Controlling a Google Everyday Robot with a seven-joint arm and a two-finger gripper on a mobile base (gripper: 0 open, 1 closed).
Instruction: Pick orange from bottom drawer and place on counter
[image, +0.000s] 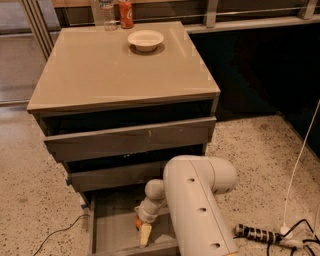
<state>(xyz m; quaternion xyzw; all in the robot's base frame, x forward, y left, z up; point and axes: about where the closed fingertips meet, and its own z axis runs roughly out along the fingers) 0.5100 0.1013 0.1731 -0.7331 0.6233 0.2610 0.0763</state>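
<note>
One white arm (200, 210) reaches into the pulled-out bottom drawer (111, 231), half hiding the orange (137, 222) beside the gripper (144, 234); whether it grips, I cannot tell. On the counter (100, 75) stand a bowl (145, 39), can (126, 12) and bottle (107, 9).

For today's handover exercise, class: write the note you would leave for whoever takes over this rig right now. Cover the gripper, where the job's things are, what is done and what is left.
Gripper: down inside the open bottom drawer, right beside the orange; whether it grips it, I cannot tell.
Orange: low in the drawer, partly hidden by the gripper.
Counter: holds a white bowl, a red can and a clear bottle at the back; no orange there.
Done: drawer open, gripper at the orange.
Left: make sure the orange is gripped, lift it out, set it on the counter.
</note>
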